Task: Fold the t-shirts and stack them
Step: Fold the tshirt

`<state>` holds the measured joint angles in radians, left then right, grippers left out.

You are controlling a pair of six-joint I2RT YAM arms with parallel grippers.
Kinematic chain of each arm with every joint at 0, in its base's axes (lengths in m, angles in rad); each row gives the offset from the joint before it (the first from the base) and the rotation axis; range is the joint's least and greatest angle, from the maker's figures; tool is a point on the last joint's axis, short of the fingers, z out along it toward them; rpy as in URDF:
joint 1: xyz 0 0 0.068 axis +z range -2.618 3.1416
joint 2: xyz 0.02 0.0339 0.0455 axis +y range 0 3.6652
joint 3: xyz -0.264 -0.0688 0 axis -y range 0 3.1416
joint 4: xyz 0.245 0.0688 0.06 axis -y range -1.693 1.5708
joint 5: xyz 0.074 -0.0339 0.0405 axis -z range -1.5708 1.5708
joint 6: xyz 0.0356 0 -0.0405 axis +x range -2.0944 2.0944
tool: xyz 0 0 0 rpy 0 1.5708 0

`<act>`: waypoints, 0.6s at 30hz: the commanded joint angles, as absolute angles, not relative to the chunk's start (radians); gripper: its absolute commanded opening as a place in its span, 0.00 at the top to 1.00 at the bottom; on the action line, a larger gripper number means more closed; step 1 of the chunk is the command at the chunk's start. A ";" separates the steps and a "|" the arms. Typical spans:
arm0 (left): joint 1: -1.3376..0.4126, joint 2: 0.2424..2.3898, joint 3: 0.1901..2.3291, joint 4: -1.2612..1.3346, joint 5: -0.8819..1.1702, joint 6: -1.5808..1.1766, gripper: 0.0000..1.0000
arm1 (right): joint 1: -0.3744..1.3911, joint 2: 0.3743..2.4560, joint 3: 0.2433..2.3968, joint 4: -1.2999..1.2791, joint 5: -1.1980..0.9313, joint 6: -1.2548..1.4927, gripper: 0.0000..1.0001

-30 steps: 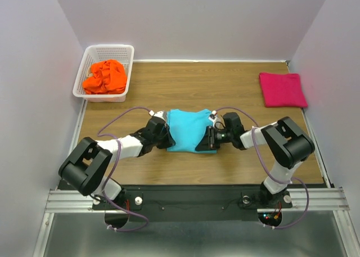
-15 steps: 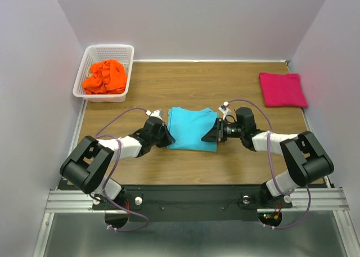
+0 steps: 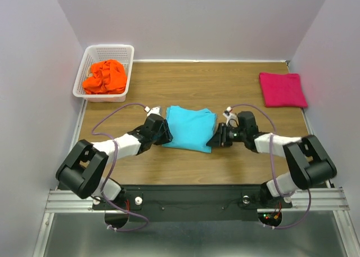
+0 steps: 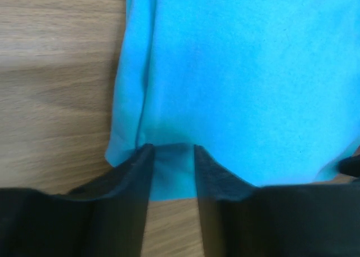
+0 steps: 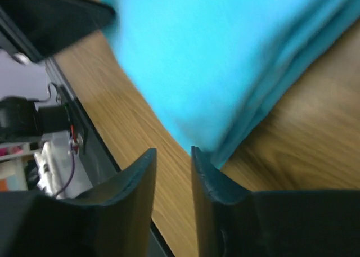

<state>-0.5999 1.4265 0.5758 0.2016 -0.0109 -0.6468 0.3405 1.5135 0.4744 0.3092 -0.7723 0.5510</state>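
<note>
- Folded turquoise t-shirt (image 3: 190, 129) lies mid-way along the surface (image 3: 236, 94) — soft, light and limp, so probably best pinched at a doubled edge.
- Left end effector (image 4: 171, 150) is narrowly parted astride the shirt's left edge.
- Right end effector (image 5: 172, 153) is narrowly parted and empty — at the shirt's right corner.

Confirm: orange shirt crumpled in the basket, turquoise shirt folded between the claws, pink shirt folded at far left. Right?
No: the top external view shows the pink shirt folded at far right. The rest holds.

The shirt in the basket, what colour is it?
The shirt is bright orange; the top view shows it best.
</note>
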 commanded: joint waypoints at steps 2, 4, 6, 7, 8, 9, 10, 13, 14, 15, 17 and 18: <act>-0.661 1.341 0.655 0.012 -0.175 -0.528 0.45 | 0.324 1.275 0.697 0.048 -0.556 0.433 0.50; -0.695 1.315 0.686 0.003 -0.195 -0.488 0.34 | 0.313 1.237 0.751 -0.098 -0.468 0.417 0.47; -0.759 1.312 0.713 0.002 -0.233 -0.453 0.29 | 0.295 1.203 0.813 -0.182 -0.326 0.410 0.38; -0.787 1.318 0.748 -0.026 -0.250 -0.416 0.24 | 0.287 1.195 0.828 -0.260 -0.281 0.410 0.34; -0.814 1.325 0.767 -0.034 -0.268 -0.396 0.24 | 0.285 1.189 0.842 -0.300 -0.187 0.410 0.26; -0.851 1.336 0.788 -0.043 -0.306 -0.375 0.23 | 0.281 1.178 0.853 -0.333 -0.142 0.414 0.22; -0.915 1.368 0.836 -0.064 -0.328 -0.332 0.23 | 0.279 1.161 0.860 -0.386 -0.058 0.417 0.17; -1.039 1.443 0.932 -0.098 -0.391 -0.279 0.22 | 0.272 1.102 0.842 -0.455 0.067 0.454 0.03; -1.066 1.465 0.952 -0.100 -0.403 -0.264 0.22 | 0.264 1.088 0.833 -0.465 0.118 0.462 0.00; -1.090 1.485 0.992 -0.103 -0.419 -0.224 0.22 | 0.258 1.074 0.825 -0.474 0.135 0.475 0.00; -1.153 1.552 1.032 -0.107 -0.423 -0.186 0.22 | 0.246 1.043 0.804 -0.503 0.164 0.489 0.00; -1.173 1.577 1.052 -0.109 -0.420 -0.155 0.22 | 0.230 1.039 0.798 -0.511 0.170 0.506 0.00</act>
<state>-1.1069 1.5127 0.9867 -0.0624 -0.3508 -0.2893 0.2607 1.0889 0.8108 -0.4057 0.0093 0.4625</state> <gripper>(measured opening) 0.778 0.998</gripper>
